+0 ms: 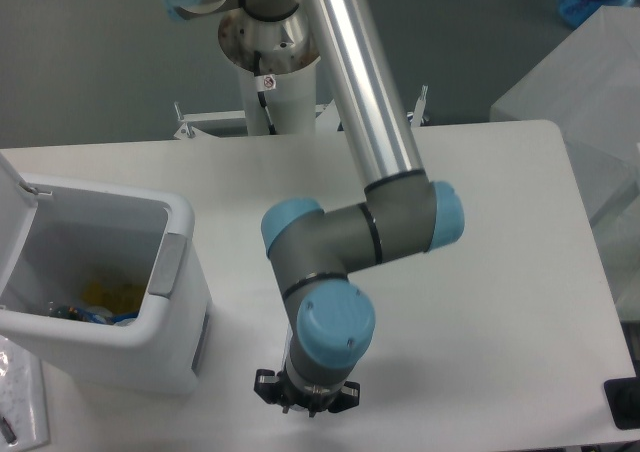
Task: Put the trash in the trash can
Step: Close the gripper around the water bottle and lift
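Note:
The trash can [185, 302] is a white bin at the left of the table. Its lid [10, 187] is swung up and its mouth is open. Yellow and dark bits lie at its bottom [95, 302]. A clear pouch with white print [18, 397] lies flat at the table's front left corner, beside the bin. My gripper [305, 400] points straight down near the front edge, right of the bin. The blue wrist cap [335, 324] hides its fingers, and only black bracket ends show. The bottle is hidden.
The arm's silver tube [365, 82] slants across the table's middle from the base at the back. The table's front edge runs just below the gripper. A black object [625, 402] sits at the far right edge.

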`<state>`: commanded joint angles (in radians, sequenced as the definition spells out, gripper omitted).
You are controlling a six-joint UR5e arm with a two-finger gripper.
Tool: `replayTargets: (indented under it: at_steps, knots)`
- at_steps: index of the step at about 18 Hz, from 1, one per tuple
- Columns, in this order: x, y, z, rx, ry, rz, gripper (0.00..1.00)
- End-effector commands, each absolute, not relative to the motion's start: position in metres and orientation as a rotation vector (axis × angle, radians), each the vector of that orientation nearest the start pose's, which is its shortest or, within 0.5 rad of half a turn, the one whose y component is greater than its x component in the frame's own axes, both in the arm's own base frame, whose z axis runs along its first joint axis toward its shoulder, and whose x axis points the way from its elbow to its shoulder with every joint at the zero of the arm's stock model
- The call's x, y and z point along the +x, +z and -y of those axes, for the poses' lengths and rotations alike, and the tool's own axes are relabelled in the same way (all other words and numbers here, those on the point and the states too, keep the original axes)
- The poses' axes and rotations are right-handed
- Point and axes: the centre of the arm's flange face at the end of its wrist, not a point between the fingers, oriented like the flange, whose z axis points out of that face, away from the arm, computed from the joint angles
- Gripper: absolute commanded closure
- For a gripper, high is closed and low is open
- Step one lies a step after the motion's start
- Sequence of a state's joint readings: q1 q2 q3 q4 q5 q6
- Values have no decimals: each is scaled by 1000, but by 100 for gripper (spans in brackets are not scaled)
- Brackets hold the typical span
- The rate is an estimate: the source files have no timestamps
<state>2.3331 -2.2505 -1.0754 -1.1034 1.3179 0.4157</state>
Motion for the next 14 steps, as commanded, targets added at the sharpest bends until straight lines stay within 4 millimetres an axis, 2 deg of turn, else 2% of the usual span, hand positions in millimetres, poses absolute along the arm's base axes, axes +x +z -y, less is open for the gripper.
replayTargets:
  at_steps: [2, 7, 10, 13, 14]
  knots:
    - [-427, 392, -666, -2617, -30, 396, 100]
    - [-424, 469, -655, -2376, 25, 290, 100]
    - [-420, 521, -652, -2244, -23, 207, 100]
    - [-402, 571, -643, -2160, -42, 147, 100]
    - [-396, 581, -641, -2148, -44, 135, 100]
